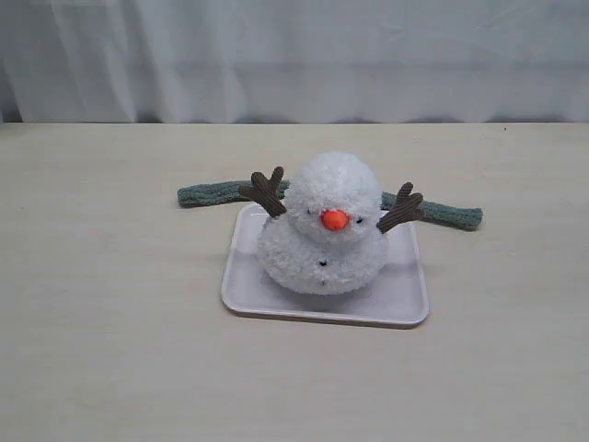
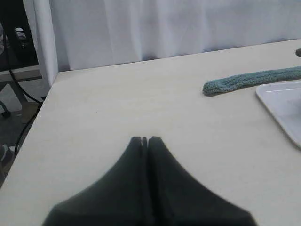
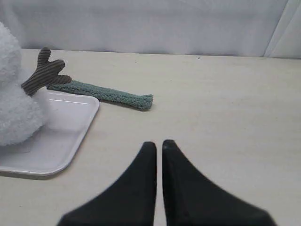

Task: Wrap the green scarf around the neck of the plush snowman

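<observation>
The plush snowman (image 1: 322, 235) sits on a flat white tray (image 1: 405, 304), facing the front, its orange nose on the head ball. The green scarf (image 1: 213, 193) lies flat on the table behind it, one end sticking out on each side; its middle is hidden behind the snowman. Nothing lies around the neck (image 1: 293, 224). Neither gripper shows in the exterior view. My left gripper (image 2: 145, 139) hangs shut and empty, well short of the scarf's left end (image 2: 244, 80). My right gripper (image 3: 159, 143) is shut with only a thin slit, empty, short of the scarf's right end (image 3: 113, 95) and the snowman (image 3: 14, 113).
A pale curtain hangs behind the light wooden table. In the left wrist view the table's edge (image 2: 44, 101) runs near a dark stand with cables. The tray corner (image 2: 282, 101) lies near the scarf's left end. A brown ribbed arm (image 3: 44, 73) reaches over the tray (image 3: 66, 122).
</observation>
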